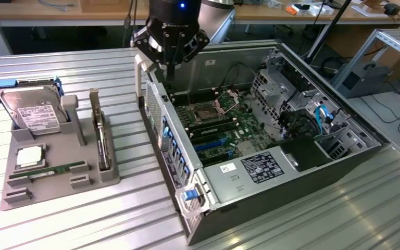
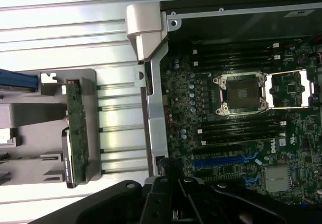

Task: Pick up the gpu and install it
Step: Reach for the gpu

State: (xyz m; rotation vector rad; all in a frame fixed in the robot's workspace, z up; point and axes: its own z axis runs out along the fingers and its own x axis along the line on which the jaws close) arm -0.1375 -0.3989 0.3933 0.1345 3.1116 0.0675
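The gpu [image 1: 101, 139] stands on its long edge in a slot of the grey holder [image 1: 61, 185], silver bracket end up, at the exterior view's left. In the wrist view the gpu [image 2: 76, 128] shows as a thin green-edged card with a dark face. My gripper [image 1: 169, 77] hangs shut and holds nothing, above the back corner of the open computer case [image 1: 290, 172], apart from the gpu. The gripper [image 2: 173, 206] in the wrist view is over the case wall beside the motherboard [image 2: 236, 128].
The holder also carries a hard drive [image 1: 37, 112], a processor chip [image 1: 29, 156] and a green memory stick [image 1: 54, 170]. Blue expansion slots [image 1: 210, 144] lie on the motherboard. The case's metal rim [image 2: 151, 83] stands between holder and board. Ribbed metal tabletop all around.
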